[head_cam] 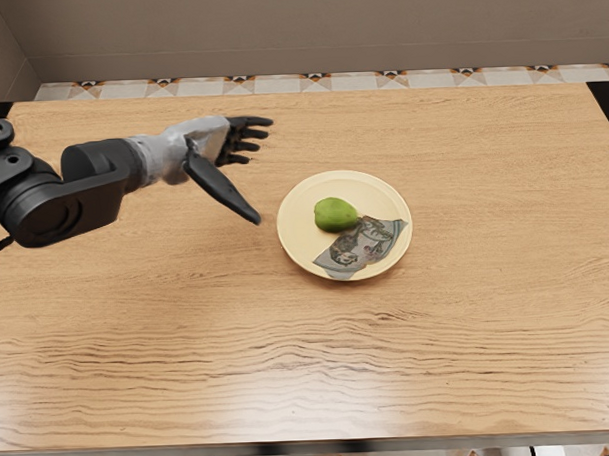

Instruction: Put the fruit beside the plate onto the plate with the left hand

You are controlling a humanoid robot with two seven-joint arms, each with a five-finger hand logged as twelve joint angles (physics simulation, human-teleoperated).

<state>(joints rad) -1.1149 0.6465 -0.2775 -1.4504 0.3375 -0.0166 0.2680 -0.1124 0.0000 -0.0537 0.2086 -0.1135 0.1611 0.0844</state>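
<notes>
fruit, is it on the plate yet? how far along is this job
Done: the fruit lies on the plate, next to a grey crumpled item. In hand: nothing; the left hand is open, fingers spread, up and left of the plate and apart from it. Left: nothing visible for the placing itself.

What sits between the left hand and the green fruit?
Head view: only bare table and the plate rim lie between the left hand and the fruit.
</notes>
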